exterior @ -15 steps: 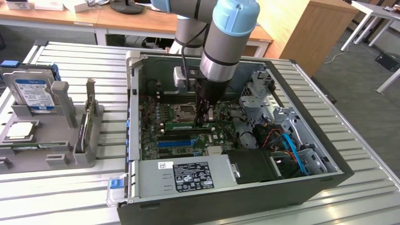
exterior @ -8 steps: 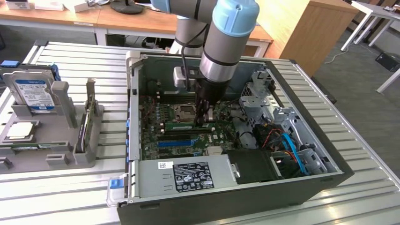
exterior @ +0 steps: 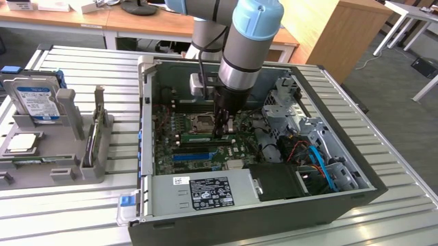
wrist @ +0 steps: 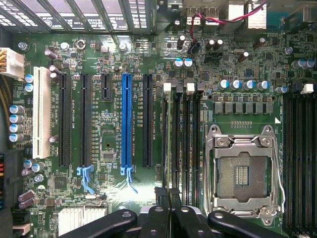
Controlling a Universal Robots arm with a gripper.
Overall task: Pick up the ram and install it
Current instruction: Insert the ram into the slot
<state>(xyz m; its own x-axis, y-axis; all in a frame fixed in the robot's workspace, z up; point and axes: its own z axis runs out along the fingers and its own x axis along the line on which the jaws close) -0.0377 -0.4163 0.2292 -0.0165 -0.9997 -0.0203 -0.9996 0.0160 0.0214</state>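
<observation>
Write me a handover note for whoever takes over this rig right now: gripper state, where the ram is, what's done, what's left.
Gripper: shut on the ram, down inside the open PC case.
Ram: the green stick lies along the memory slots beside the CPU socket, one end at the gripper tip.
Done: ram picked up and brought to the motherboard's slots.
Left: I cannot tell whether it is fully seated. It is not yet released.
</observation>
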